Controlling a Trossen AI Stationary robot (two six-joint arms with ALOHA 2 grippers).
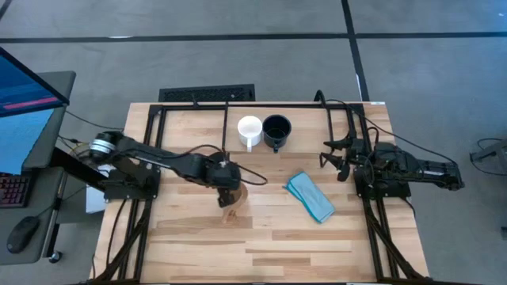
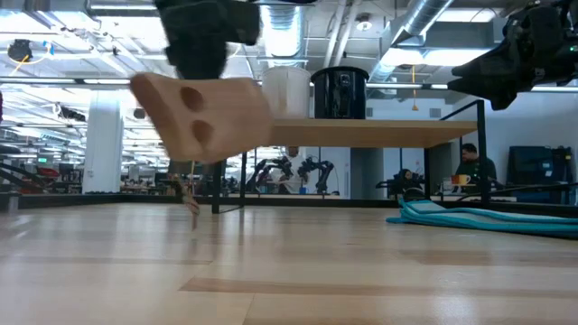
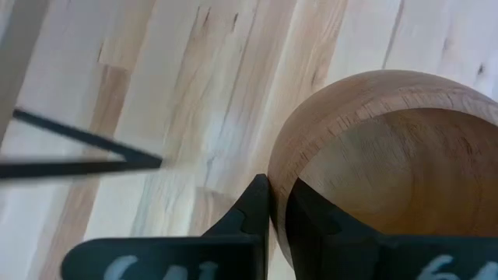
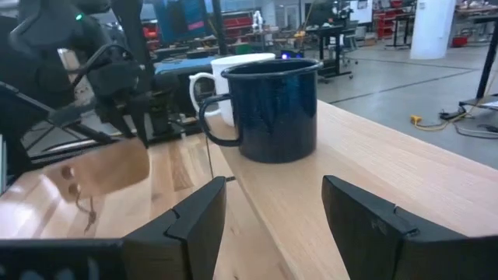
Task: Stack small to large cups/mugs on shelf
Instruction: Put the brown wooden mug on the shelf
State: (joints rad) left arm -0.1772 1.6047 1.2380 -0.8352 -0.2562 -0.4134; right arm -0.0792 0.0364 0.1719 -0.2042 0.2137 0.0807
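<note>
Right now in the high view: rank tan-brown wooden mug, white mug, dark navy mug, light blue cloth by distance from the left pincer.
1. Tan-brown wooden mug, held in the left pincer.
2. White mug, on the shelf.
3. Dark navy mug, beside it.
4. Light blue cloth, on the table's right side.

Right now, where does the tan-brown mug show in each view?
High: tan-brown mug mid-table, under the left gripper.
Low: upper left, lifted and tilted.
Left wrist: right half, rim clamped between the fingers.
Right wrist: left, blurred.
Shared landmark: the dark navy mug on the shelf.
</note>
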